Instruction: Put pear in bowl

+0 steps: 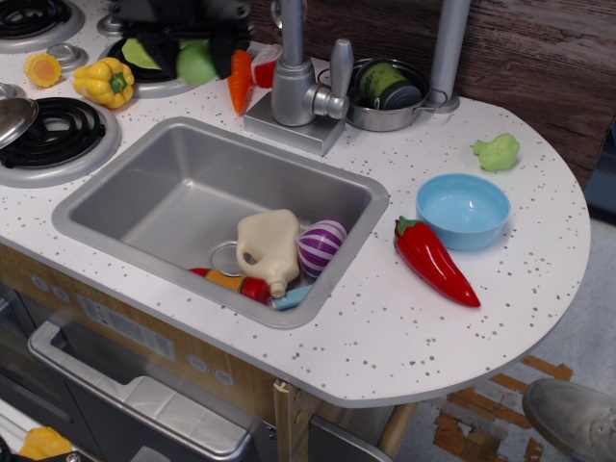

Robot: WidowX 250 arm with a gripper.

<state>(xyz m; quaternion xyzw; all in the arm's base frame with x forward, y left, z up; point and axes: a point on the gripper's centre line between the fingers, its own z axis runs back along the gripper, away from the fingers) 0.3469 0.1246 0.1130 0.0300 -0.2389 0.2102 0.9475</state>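
One pear (196,62) is hanging in the closed fingers (195,48) at 11 o'clock above the desk (404,327). Carrying step now; next it's needing a swing toward 3 o'clock, over the bowl (463,209).

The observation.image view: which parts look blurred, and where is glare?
In the observation.image view, the tool at the top edge is smeared by motion blur, so its grip on the pear is unclear; the bowl and sink are sharp; soft glare shows on the faucet.
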